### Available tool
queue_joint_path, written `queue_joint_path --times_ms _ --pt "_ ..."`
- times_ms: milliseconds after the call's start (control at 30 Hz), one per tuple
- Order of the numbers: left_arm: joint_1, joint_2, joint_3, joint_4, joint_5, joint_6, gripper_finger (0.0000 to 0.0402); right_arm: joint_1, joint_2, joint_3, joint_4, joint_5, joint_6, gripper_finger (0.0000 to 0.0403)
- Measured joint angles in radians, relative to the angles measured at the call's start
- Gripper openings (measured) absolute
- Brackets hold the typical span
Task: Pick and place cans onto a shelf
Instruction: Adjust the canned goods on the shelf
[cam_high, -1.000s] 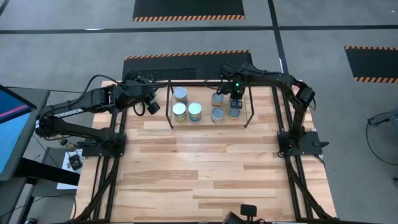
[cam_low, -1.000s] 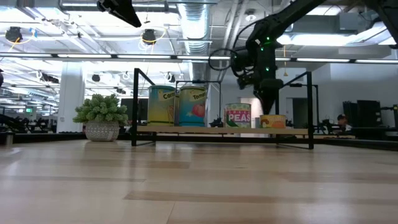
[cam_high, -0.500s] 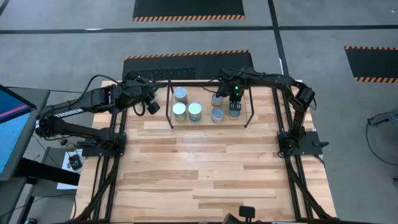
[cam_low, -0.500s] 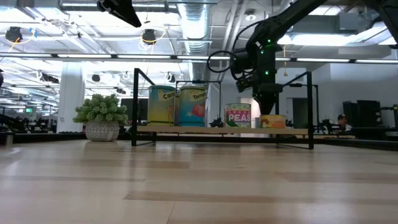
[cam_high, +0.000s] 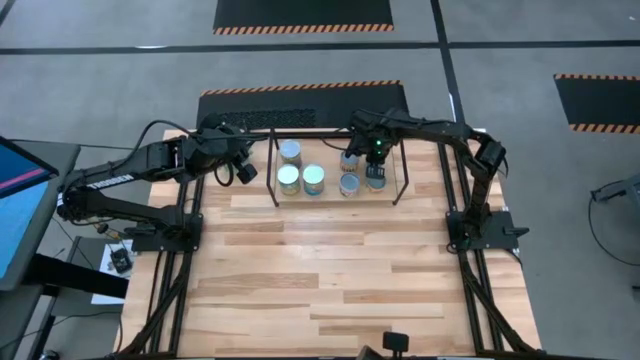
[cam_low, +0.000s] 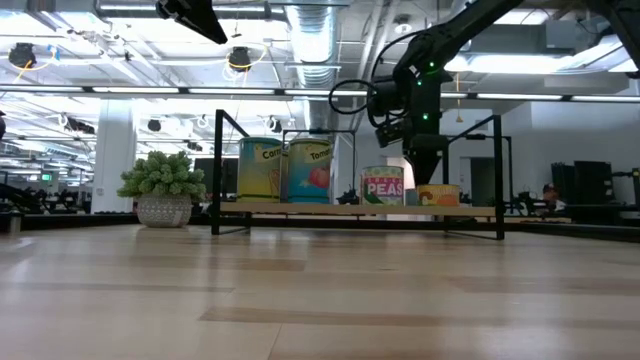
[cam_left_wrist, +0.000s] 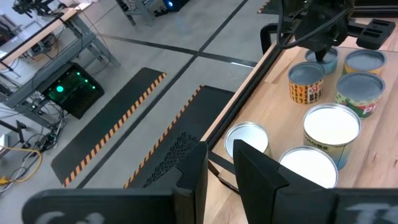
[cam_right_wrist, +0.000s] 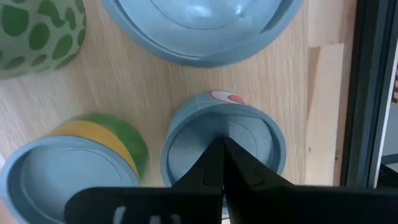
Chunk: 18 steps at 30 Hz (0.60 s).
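Observation:
Several cans stand on the shelf (cam_high: 335, 131) at the table's far edge: tall ones (cam_high: 301, 180) on its left, shorter ones (cam_high: 350, 185) on its right. In the low view they stand on its wood board (cam_low: 300, 208). My right gripper (cam_high: 375, 165) is shut and points down over a short blue-topped can (cam_right_wrist: 249, 134), which shows with an orange label in the low view (cam_low: 438, 195). My left gripper (cam_high: 243, 170) is part open and empty, just left of the shelf; its wrist view shows the cans (cam_left_wrist: 331, 127). My right gripper's shut fingertips (cam_right_wrist: 219, 155) point down from above at the middle of the short can's round top (cam_right_wrist: 186, 140). I cannot tell whether they touch it. The can stands upright on the shelf board.
A potted green plant (cam_low: 163, 185) stands left of the shelf at the far edge. The shelf's black rails (cam_low: 495, 150) rise around the cans. The black frame (cam_high: 190, 250) edges the table. Bare wood (cam_high: 330, 270) lies from the shelf to the near edge.
My right gripper has gone a little lower over the short cans, staying shut and pointing down. The cans have kept their places.

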Motion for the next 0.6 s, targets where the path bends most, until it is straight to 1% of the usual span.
queue_joint_path --times_ms 167,233,333,467,600 --pt "0.0 0.0 0.0 0.0 0.0 0.0 0.0068 0.0 0.0 0.0 -0.002 0.002 0.014 0.0025" --pt "0.0 0.0 0.0 0.0 0.0 0.0 0.0068 0.0 0.0 0.003 -0.011 0.023 0.015 0.0025" --pt "0.0 0.0 0.0 0.0 0.0 0.0 0.0068 0.0 0.001 0.034 -0.054 0.062 0.009 0.0022" --pt "0.0 0.0 0.0 0.0 0.0 0.0 0.0068 -0.001 0.001 0.085 -0.07 0.058 0.009 0.0018" --pt "0.0 0.0 0.0 0.0 0.001 0.0 0.0068 -0.001 0.0 0.142 -0.09 0.055 0.008 0.0022"
